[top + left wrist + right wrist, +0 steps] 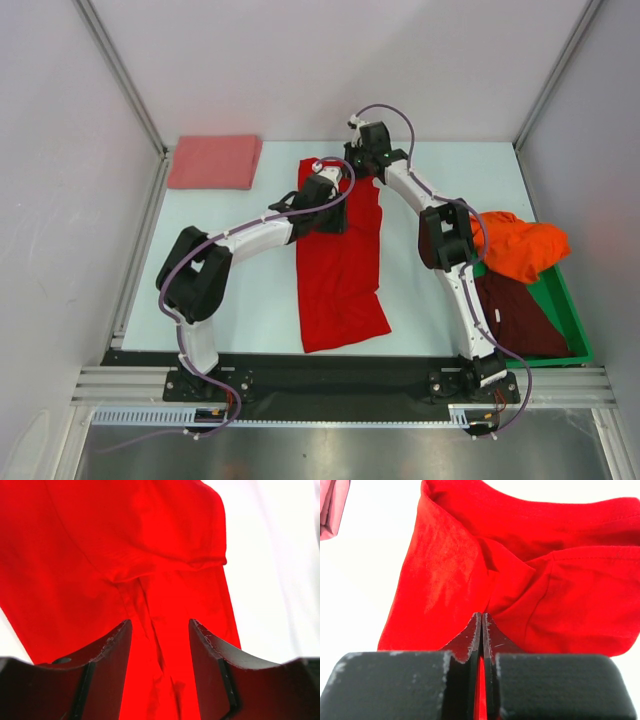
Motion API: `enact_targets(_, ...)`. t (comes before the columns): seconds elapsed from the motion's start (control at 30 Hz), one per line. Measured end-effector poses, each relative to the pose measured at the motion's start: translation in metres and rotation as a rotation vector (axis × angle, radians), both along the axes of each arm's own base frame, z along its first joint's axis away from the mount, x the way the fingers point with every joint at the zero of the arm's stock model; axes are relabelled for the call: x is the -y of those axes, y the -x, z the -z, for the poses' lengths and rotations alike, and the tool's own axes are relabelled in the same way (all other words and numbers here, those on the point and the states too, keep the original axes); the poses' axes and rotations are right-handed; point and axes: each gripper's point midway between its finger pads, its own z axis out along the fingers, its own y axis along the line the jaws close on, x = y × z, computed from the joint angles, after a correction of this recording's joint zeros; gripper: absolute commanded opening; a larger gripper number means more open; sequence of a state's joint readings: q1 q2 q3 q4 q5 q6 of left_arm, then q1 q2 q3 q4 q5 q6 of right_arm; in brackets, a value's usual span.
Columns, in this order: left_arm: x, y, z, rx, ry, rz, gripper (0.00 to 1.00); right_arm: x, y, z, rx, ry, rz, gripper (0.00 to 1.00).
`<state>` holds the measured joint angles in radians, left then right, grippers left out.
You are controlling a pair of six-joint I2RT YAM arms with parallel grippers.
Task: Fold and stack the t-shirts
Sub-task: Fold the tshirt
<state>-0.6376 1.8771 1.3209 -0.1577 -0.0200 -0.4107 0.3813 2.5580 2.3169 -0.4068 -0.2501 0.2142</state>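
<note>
A bright red t-shirt [338, 270] lies lengthwise in the middle of the table, folded into a long strip. My left gripper [330, 212] hovers over its upper left part, jaws open, with red cloth [160, 630] between and below them. My right gripper [362, 165] is at the shirt's far end, shut on a pinch of the red cloth [520, 585]. A folded salmon-pink t-shirt [214, 161] lies at the far left. An orange t-shirt [520, 247] and a dark maroon t-shirt [518, 314] lie in the green bin [562, 300].
The green bin stands at the right edge of the table. The pink shirt's corner shows in the right wrist view [330, 510]. Walls with metal rails enclose the table on the left, back and right.
</note>
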Motion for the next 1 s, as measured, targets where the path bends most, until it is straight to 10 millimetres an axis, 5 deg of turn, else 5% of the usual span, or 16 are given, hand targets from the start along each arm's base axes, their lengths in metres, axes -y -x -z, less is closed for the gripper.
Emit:
enact_targets(0.13,-0.001,-0.001,0.0,0.0,0.0,-0.003,0.55,-0.001,0.001,0.001,-0.005,-0.002,-0.001,0.1)
enact_targets(0.2,-0.001,-0.001,0.0,-0.002,0.002,-0.002,0.55,-0.001,0.001,0.001,-0.008,-0.006,-0.003,0.26)
enact_targets(0.3,-0.001,-0.001,0.0,-0.005,0.007,0.001,0.55,-0.001,0.001,0.003,-0.018,-0.014,-0.001,0.33)
enact_targets(0.53,-0.006,-0.004,0.0,-0.013,0.017,-0.006,0.55,0.009,-0.003,0.014,-0.055,-0.052,0.003,0.39)
enact_targets(0.67,-0.016,-0.012,-0.002,-0.015,0.025,-0.03,0.55,0.019,-0.01,0.011,-0.046,-0.073,0.018,0.53)
enact_targets(0.83,-0.024,-0.017,-0.006,-0.022,0.055,-0.037,0.55,0.033,-0.016,0.008,-0.055,-0.091,0.041,0.59)
enact_targets(1.0,-0.038,0.014,-0.023,-0.014,0.082,-0.033,0.6,0.059,-0.003,0.005,-0.119,-0.045,0.101,0.76)
